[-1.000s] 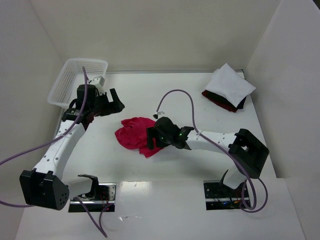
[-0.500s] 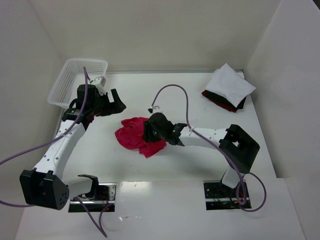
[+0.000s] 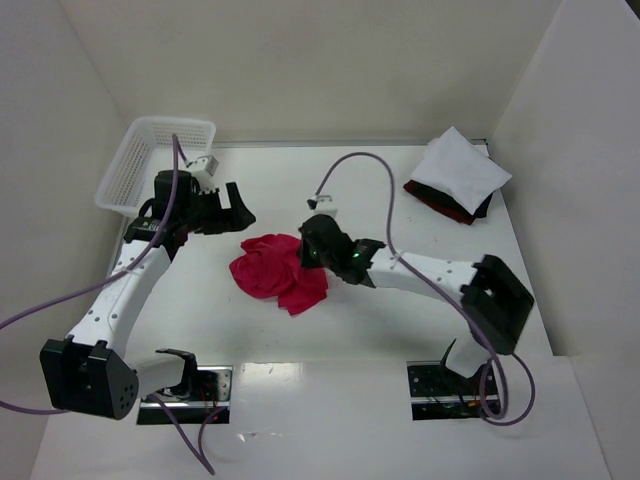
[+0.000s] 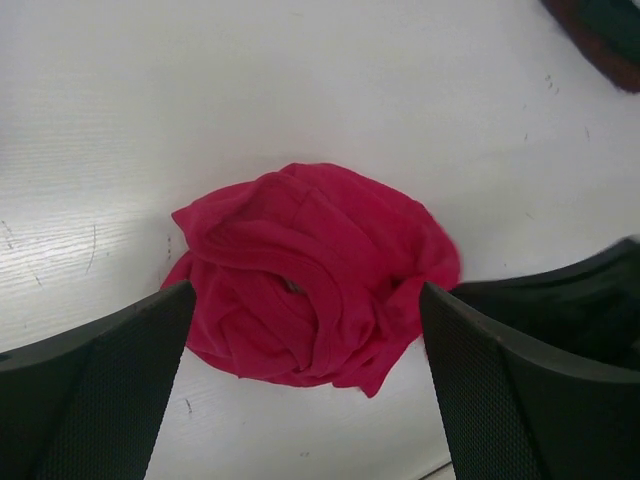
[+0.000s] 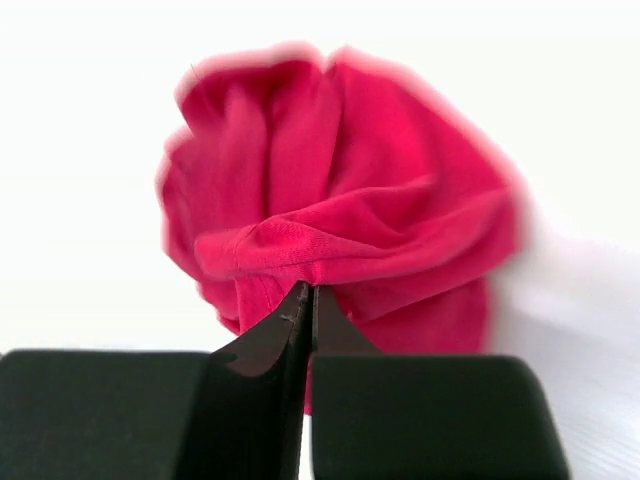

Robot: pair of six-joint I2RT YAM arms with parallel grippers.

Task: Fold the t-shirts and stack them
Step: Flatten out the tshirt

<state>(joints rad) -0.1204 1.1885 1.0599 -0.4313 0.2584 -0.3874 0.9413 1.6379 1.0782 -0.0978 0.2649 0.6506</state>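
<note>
While the left gripper hung spread wide and empty, the right gripper, pinched tight on a fold of the red shirt, likely needed a slow lift.

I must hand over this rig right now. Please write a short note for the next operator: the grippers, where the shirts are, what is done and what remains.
Left gripper: open and empty, hovering by the far-left side of the red t-shirt, near the basket.
Right gripper: shut, pinching a fold at the red t-shirt's edge.
Red t-shirt: crumpled in the middle of the table, not folded.
Done: white t-shirt lies folded on the dark t-shirt at the far right corner.
Left: spread and fold the red one, then put it on that stack.
</note>
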